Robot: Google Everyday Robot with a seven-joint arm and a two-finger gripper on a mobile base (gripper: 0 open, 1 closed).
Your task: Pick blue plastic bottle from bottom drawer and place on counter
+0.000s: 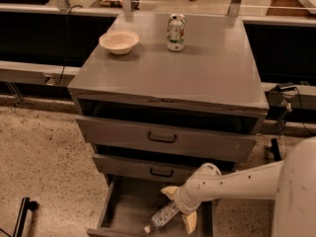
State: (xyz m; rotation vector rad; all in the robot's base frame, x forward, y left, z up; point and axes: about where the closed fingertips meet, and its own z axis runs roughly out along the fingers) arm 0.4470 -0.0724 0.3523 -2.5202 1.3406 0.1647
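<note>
The blue plastic bottle (161,217) lies on its side in the open bottom drawer (123,206), cap toward the front left. My gripper (179,208) reaches down into the drawer from the right. Its yellowish fingers (169,191) are spread apart, one behind and one in front of the bottle's base end, and they straddle it without closing. The white arm (237,181) comes in from the lower right. The counter (197,73) is the flat grey cabinet top above.
A green-and-white soda can (176,32) and a white bowl (119,41) stand at the back of the counter. The two upper drawers (163,138) are slightly ajar above the gripper. Speckled floor lies to the left, with a dark object (22,216) at the lower left.
</note>
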